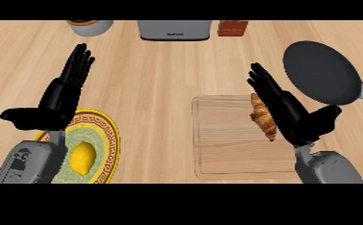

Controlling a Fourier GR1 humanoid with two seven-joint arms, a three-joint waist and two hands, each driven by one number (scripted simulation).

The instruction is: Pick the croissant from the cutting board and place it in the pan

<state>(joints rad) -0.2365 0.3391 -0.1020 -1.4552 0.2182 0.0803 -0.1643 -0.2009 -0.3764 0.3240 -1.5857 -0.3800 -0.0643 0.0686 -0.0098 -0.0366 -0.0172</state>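
Golden-brown, the flaky croissant point(261, 117) lies on the right part of the pale wooden cutting board point(227, 142), at centre right of the frame. Black and spread with straight fingers, the right hand point(287, 111) sits just beside it, covering its right edge. Up at the right, the dark grey round pan point(322, 72) holds nothing. At the lower left, the left hand point(60, 99) rests open, fingers up, above a yellow-rimmed patterned plate point(106, 140) carrying a yellow lemon point(82, 157).
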